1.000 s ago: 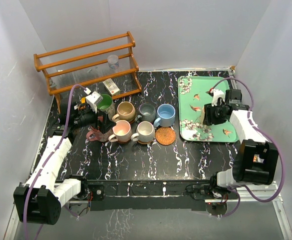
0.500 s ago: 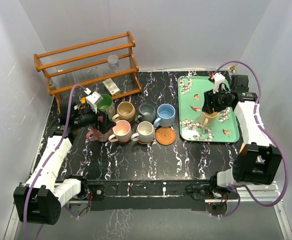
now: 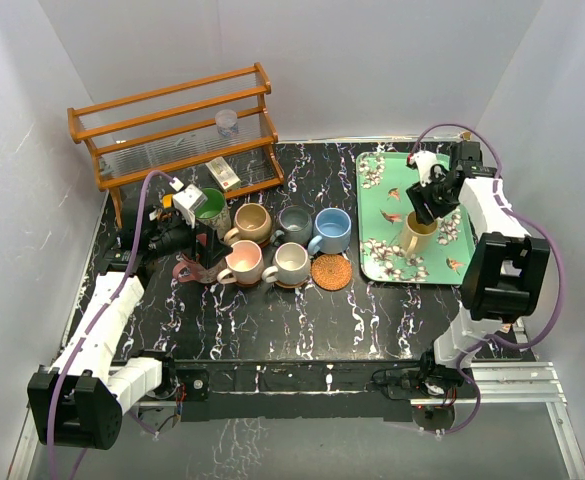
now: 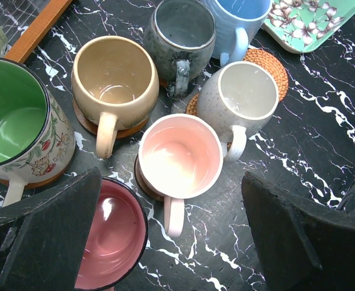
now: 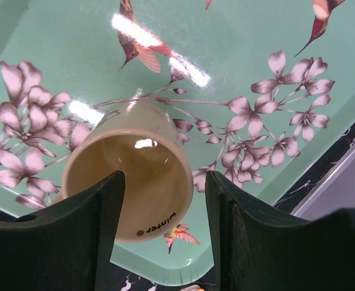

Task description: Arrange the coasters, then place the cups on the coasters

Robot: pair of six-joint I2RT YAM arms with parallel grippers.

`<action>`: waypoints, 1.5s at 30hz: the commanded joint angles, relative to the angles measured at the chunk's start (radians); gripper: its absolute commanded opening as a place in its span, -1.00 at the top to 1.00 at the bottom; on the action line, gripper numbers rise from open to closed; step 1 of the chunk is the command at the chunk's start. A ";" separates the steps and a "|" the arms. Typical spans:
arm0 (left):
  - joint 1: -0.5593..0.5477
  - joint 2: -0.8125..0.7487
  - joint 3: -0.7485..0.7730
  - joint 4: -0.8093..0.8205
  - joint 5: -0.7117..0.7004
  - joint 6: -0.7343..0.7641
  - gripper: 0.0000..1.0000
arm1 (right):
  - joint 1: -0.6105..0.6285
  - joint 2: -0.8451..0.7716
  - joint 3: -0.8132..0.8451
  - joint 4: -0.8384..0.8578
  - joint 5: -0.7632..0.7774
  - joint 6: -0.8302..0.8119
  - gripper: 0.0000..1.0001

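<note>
Seven cups cluster at the left middle of the table: green [image 3: 210, 205], tan [image 3: 253, 222], grey-blue [image 3: 295, 224], blue [image 3: 332, 228], pink [image 3: 242, 262], cream [image 3: 292, 263] and maroon [image 3: 186, 268]. Wooden coasters [image 4: 86, 124] peek out under some of them. One woven coaster [image 3: 332, 271] lies bare beside the cream cup. My left gripper [image 4: 177, 242] hangs open above the maroon cup [image 4: 107, 236] and the pink cup's handle. A yellow cup [image 5: 128, 182] stands on the green tray [image 3: 377, 260]. My right gripper [image 5: 165, 242] is open above the yellow cup, not gripping it.
A wooden rack [image 3: 172, 125] along the back left holds a small clear plastic cup [image 3: 227, 123]. A small box [image 3: 222, 173] lies in front of it. The flowered tray takes up the right side. White walls close in on three sides.
My right gripper has opened wider and drawn back from the yellow cup towards the far side, leaving the cup on the tray. The left arm has not moved.
</note>
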 commanded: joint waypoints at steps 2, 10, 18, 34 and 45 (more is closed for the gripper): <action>0.005 -0.010 -0.001 0.012 0.017 0.017 -0.97 | -0.011 0.042 0.087 -0.005 0.017 -0.091 -0.07; 0.006 -0.002 0.000 0.014 0.015 0.018 -0.97 | -0.012 0.177 0.208 -0.185 -0.037 -0.181 0.24; 0.007 0.005 -0.001 0.014 0.016 0.016 -0.97 | -0.012 0.236 0.281 -0.263 -0.051 -0.203 0.59; 0.006 0.002 -0.006 0.022 0.023 0.011 -0.97 | 0.005 0.015 0.190 -0.250 -0.140 0.012 1.00; 0.006 -0.017 -0.013 0.035 0.039 -0.008 -0.97 | 0.229 -0.239 -0.004 -0.072 -0.057 0.332 0.97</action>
